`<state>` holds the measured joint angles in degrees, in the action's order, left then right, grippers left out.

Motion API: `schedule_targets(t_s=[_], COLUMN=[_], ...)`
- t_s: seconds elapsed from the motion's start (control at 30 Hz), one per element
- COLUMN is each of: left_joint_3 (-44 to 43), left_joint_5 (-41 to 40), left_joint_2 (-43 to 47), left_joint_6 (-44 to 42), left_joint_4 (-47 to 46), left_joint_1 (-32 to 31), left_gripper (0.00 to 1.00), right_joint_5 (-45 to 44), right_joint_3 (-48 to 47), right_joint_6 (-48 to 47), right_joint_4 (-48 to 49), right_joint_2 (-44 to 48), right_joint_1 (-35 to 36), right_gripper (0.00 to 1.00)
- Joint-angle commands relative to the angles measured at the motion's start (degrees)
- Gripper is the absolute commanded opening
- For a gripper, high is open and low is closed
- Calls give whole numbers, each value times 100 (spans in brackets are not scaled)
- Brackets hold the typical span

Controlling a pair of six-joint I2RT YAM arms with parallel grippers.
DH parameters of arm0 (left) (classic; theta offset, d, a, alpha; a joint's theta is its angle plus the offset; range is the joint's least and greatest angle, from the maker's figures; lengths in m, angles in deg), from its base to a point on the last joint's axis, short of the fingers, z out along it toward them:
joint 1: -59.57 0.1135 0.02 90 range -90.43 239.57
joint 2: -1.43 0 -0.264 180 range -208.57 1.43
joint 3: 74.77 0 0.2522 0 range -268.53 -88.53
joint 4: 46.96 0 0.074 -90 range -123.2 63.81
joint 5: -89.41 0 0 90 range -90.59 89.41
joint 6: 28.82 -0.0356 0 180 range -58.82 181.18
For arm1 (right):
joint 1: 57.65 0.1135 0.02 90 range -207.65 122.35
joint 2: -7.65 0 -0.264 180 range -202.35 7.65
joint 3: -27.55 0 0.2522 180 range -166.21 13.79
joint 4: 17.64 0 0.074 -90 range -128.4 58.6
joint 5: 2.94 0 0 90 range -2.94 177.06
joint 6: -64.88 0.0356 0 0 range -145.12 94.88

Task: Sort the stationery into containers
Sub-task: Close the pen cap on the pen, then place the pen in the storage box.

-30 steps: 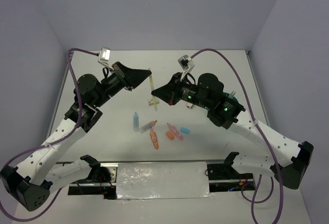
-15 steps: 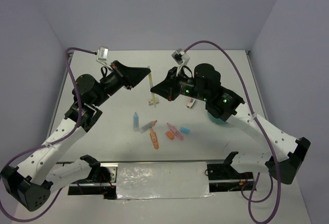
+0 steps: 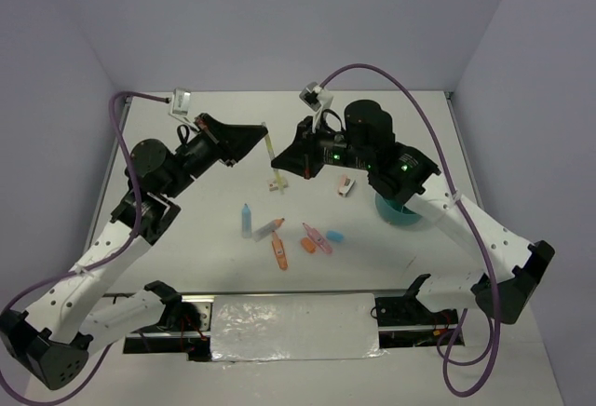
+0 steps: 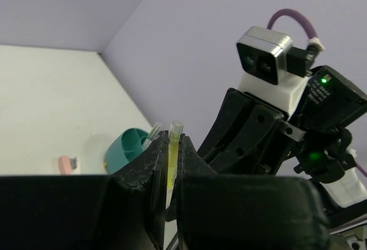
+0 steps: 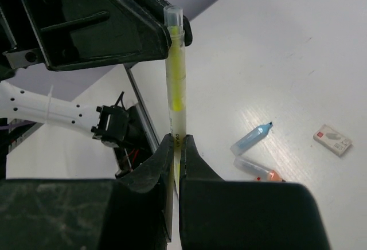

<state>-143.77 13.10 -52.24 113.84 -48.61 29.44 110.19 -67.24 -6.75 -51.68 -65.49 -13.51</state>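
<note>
Left gripper point(image 4: 168, 167) and right gripper point(image 5: 176, 142), both clamped shut on one yellow pen point(image 5: 176, 84).
We hold the pen upright in mid-air, left jaws near its upper end, right jaws lower down. If either arm pulls away before the other lets go, the pen may bend, twist or drop. The teal cup point(image 3: 402, 213) sits well behind the right gripper, under its arm.

A: What colour is the pen point(image 5: 175, 75)?
B: Clear, yellow inside. The cup point(image 4: 129, 149) is teal.
A: And on the white table point(image 3: 214, 257)?
B: A light blue tube point(image 3: 247, 221), an orange highlighter point(image 3: 279, 253), a pink highlighter point(image 3: 317, 238), a blue eraser point(image 3: 335, 236). The walls point(image 3: 279, 24) are lavender.
</note>
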Motion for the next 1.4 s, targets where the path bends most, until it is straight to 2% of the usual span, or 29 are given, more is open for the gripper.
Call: schedule_targets(t_s=[0.0, 0.13, 0.2, 0.23, 0.3, 0.33, 0.4, 0.43, 0.47, 0.57, 0.6, 0.73, 0.83, 0.9, 1.07, 1.37], left_joint_3=[-632, -1760, -2209, -2332, -2570, -2623, -2737, -2790, -2895, -2940, -2931, -2799, -2457, -2045, -1166, -997], left_joint_5=[1163, 1136, 1179, 1223, 1145, 1083, 795, 314, -30, -1241, -1333, -1299, -975, -686, -324, -60], left_joint_2=[-178, -565, -741, -802, -926, -952, -952, -935, -883, -725, -689, -575, -434, -232, 120, 216], left_joint_6=[-431, -809, -933, -968, -1021, -1039, -1074, -1074, -1065, -794, -723, -907, -1004, -1004, -986, -1276], left_joint_4=[1697, 1964, 1973, 1955, 1964, 1999, 2112, 2200, 2454, 2929, 3018, 3308, 3475, 3458, 3554, 4047], left_joint_1=[-336, -336, -344, -336, -336, -336, -327, -327, -309, -292, -292, -283, -274, -274, -265, -265], left_gripper=[0, 3, 7, 19, 34, 48, 68, 89, 99, 99, 99, 99, 99, 99, 99, 99], right_joint_5=[-530, -284, -47, -46, -247, -335, -729, -932, -1151, -2311, -2618, -3718, -4702, -4835, -4915, -4809], right_joint_3=[-90, 1121, 1335, 1519, 1722, 1897, 2099, 2170, 2275, 2811, 2960, 3768, 4094, 4218, 4692, 5334], right_joint_6=[-378, -352, -282, -229, -168, -158, -185, -202, -211, -176, -150, -44, -237, -351, -396, -431], right_joint_4=[1895, 2360, 2510, 2528, 2616, 2616, 2450, 2362, 2239, 2115, 2115, 2089, 2071, 2071, 2290, 2950], right_joint_2=[116, 615, 740, 792, 1038, 1126, 1355, 1434, 1609, 1996, 2284, 2996, 3340, 3403, 3333, 2973], right_joint_1=[-301, -292, -292, -275, -274, -274, -274, -283, -292, -466, -581, -1415, -2057, -2583, -3297, -3790], right_gripper=[0, 0, 0, 0, 0, 0, 0, 0, 0, 0, 0, 0, 0, 0, 0, 0])
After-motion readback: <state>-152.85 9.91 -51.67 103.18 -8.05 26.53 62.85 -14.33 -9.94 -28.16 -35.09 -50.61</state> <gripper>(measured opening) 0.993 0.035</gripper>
